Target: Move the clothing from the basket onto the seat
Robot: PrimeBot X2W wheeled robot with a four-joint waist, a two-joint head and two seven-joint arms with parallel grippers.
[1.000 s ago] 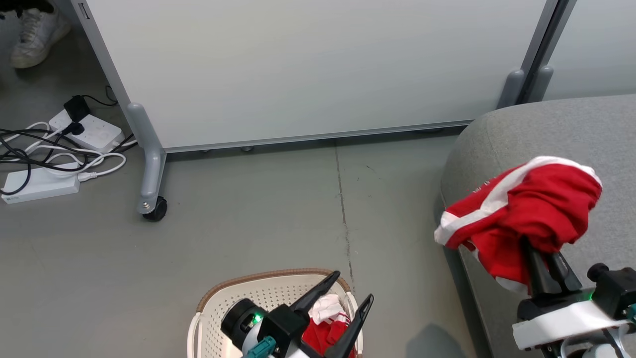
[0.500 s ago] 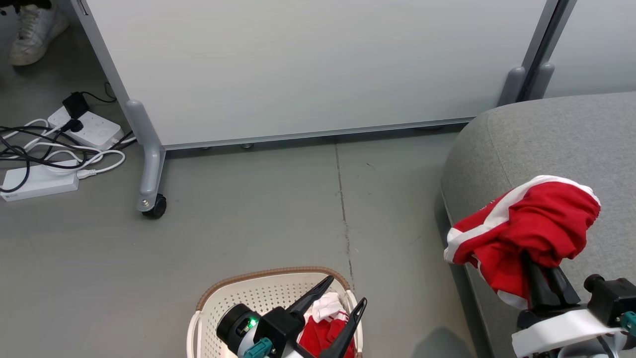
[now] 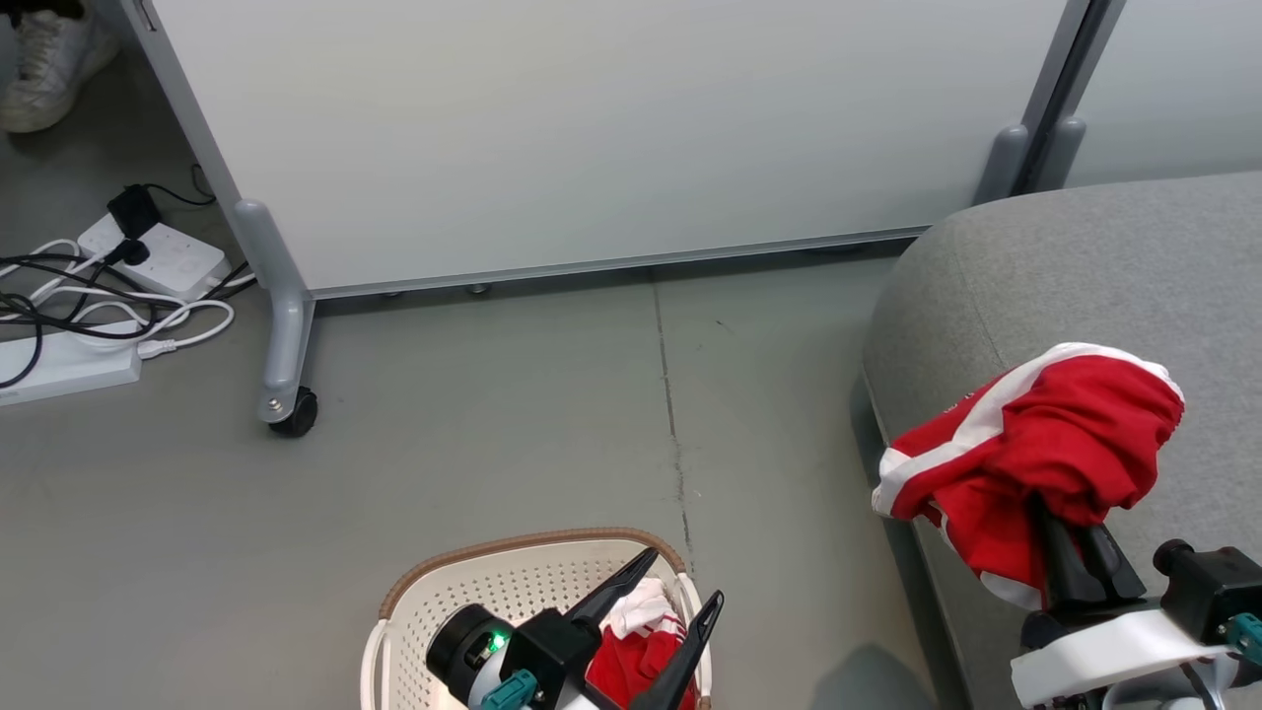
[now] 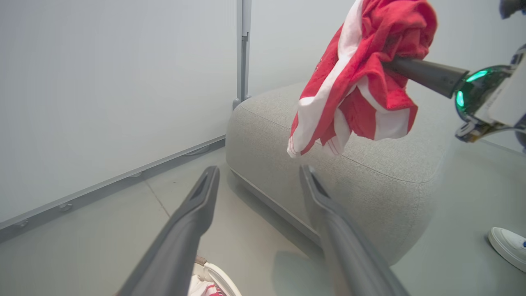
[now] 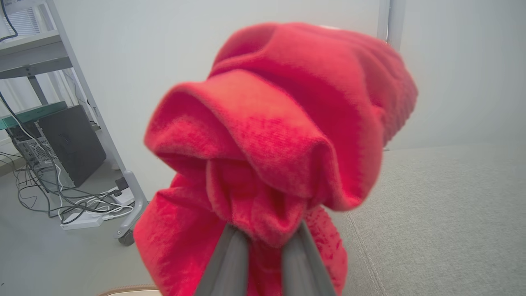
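A bunched red garment with white stripes hangs over the front left part of the grey seat, with my right gripper shut on it. In the right wrist view the garment wraps around the fingertips of that gripper. My left gripper stands open above the cream basket, holding nothing. More red and white clothing lies inside the basket. In the left wrist view, the open left gripper points toward the seat and the hanging garment.
A pale grey wheeled partition stands behind, its caster on the floor at the left. Power strips and tangled cables lie at the far left. A person's white shoe is at the top left, another shoe near the seat.
My right gripper has lowered the red garment a little toward the seat. The head camera has shifted slightly. The left gripper stays open over the basket.
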